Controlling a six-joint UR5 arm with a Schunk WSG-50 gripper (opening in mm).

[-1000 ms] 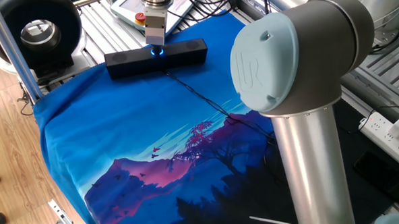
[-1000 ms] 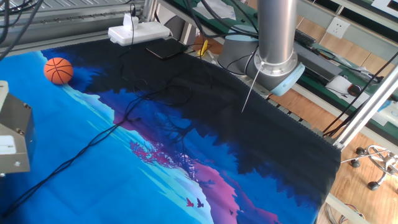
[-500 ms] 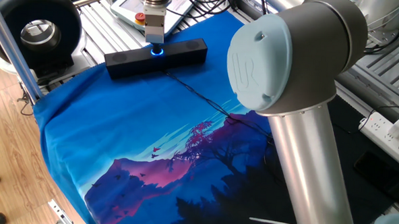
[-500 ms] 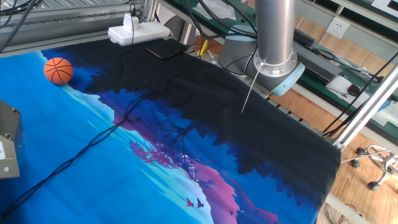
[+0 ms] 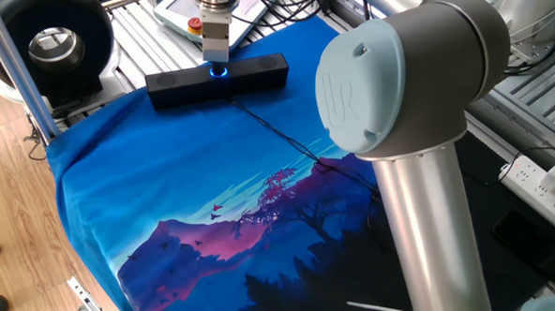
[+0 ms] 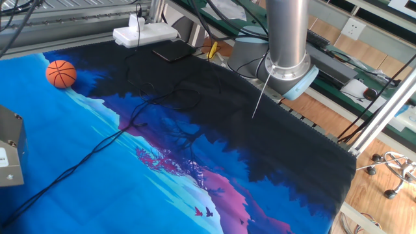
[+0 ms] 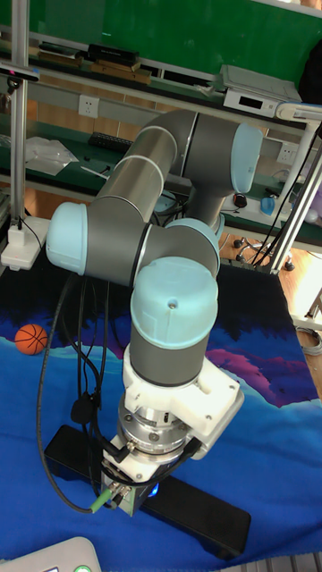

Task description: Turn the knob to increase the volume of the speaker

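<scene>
- The speaker [image 5: 217, 80] lies near the far edge of the desk, on a blue printed cloth [image 5: 163, 188] that covers the desk top.
- The knob [image 5: 216, 72] sits at the middle of the speaker's top face, lit by a blue ring.
- The gripper [image 5: 215, 52] points straight down, its tip right at the knob; whether the fingers touch the knob or how far they are spread cannot be told, since the gripper body hides them.
- In the tall fixed view, the arm [image 7: 161, 259] reaches from its base at the back of the desk, folds at the elbow and drops the wrist vertically over the speaker [image 7: 201, 523], with blue light showing just under the gripper [image 7: 134, 500].
- A thin black cable [image 5: 278, 137] runs from the speaker across the cloth toward the arm's base.
- A small orange ball [image 6: 60, 73] rests on the cloth near one corner, well apart from the speaker.
- A large round black device [image 5: 52, 43] stands off the cloth, beside the speaker's end.
- A white pendant with a red button [image 5: 195, 23] lies behind the speaker.
</scene>
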